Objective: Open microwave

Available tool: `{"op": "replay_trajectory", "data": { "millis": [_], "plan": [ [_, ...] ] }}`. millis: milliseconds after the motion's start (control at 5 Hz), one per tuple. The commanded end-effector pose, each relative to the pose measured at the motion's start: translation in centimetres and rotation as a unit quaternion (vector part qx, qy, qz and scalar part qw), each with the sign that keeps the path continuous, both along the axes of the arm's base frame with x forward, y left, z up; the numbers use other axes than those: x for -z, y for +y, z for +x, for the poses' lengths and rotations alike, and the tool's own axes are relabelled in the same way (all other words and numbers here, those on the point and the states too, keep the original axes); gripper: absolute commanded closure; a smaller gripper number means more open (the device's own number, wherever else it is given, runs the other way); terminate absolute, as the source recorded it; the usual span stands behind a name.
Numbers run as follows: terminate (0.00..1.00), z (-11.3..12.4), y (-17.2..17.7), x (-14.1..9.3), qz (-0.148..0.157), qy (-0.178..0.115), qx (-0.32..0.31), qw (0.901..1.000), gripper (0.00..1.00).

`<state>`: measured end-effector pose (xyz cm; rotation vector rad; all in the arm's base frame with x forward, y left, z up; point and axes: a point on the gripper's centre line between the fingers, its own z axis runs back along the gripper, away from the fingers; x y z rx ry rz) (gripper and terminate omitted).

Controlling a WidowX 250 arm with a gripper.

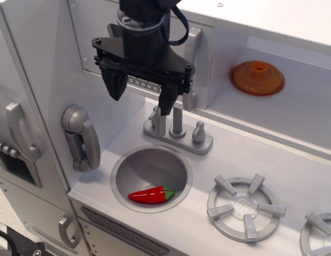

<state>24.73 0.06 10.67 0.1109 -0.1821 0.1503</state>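
My gripper hangs with fingers apart before the microwave, above the sink. I judge I should shift right, straddle the silver handle, then pull.

white toy kitchen, pale floor lower left

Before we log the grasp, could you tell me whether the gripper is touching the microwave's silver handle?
Cannot tell. In the only view, the open gripper overlaps the microwave door, its right finger close beside the silver handle, but no clear gap or contact shows.
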Motion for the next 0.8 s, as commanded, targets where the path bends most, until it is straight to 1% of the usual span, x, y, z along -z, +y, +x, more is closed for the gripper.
{"op": "replay_trajectory", "data": {
  "millis": [0, 200, 400, 600],
  "plan": [
    [0.00, 0.0, 0.0, 0.0, 0.000, 0.000, 0.000, 1.0000, 0.00],
    [0.00, 2.6, -3.1, 0.2, -0.006, -0.049, 0.034, 0.9982, 0.00],
    [0.00, 5.4, -4.0, -0.8, -0.023, -0.070, 0.031, 0.9968, 0.00],
    [0.00, 7.6, -3.6, -1.4, -0.036, -0.079, 0.014, 0.9961, 0.00]
  ]
}}
